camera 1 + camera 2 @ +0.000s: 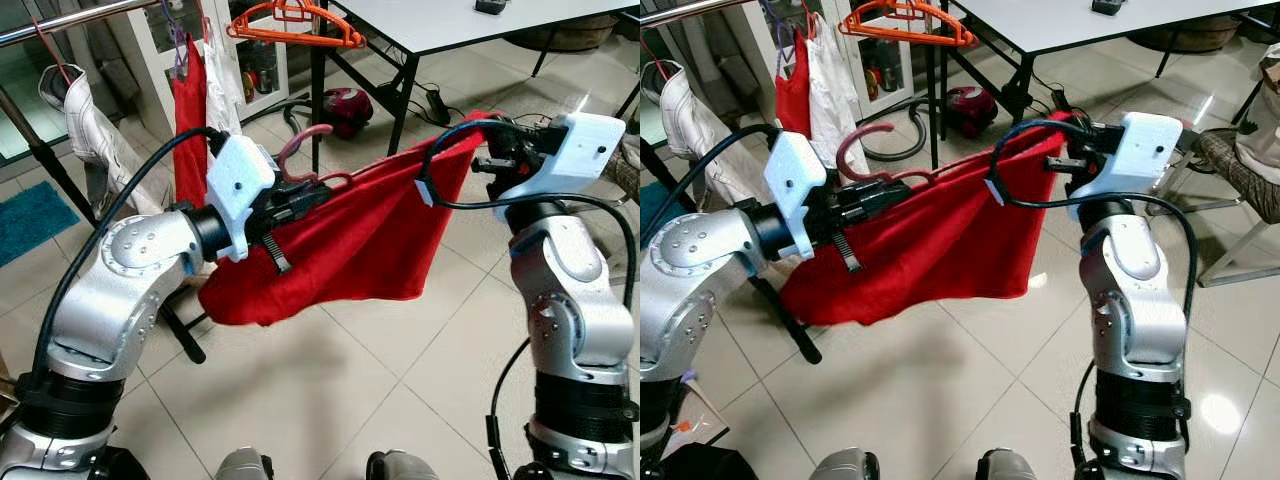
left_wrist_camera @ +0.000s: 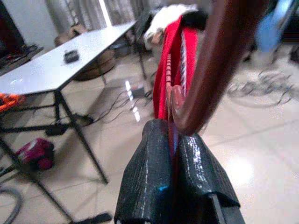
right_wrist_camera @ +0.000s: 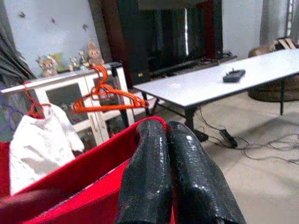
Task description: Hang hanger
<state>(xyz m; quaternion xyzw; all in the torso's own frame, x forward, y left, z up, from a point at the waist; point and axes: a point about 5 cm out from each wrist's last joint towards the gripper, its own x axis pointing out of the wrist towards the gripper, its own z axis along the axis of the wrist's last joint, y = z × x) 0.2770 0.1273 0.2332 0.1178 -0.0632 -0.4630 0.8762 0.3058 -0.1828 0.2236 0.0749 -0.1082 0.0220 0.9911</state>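
left gripper [image 1: 318,190] clamps hanger [image 1: 305,150] | right gripper [image 1: 478,150] pinches red cloth [image 1: 350,245]

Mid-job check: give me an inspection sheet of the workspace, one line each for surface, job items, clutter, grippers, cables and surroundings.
Surface: tiled floor, pale and glossy.
Job's things: dark red hanger carrying a red cloth, stretched between both arms; metal rail at the robot's upper left already holds garments.
Clutter: orange hangers on the rail; maroon vacuum cleaner under the white table.
Grippers: left gripper shut on the hanger by its hook; right gripper shut on the cloth's top edge.
Cables: black wrist cables on both arms; loose cords on the floor by the table.
Surroundings: blue mat on the left.
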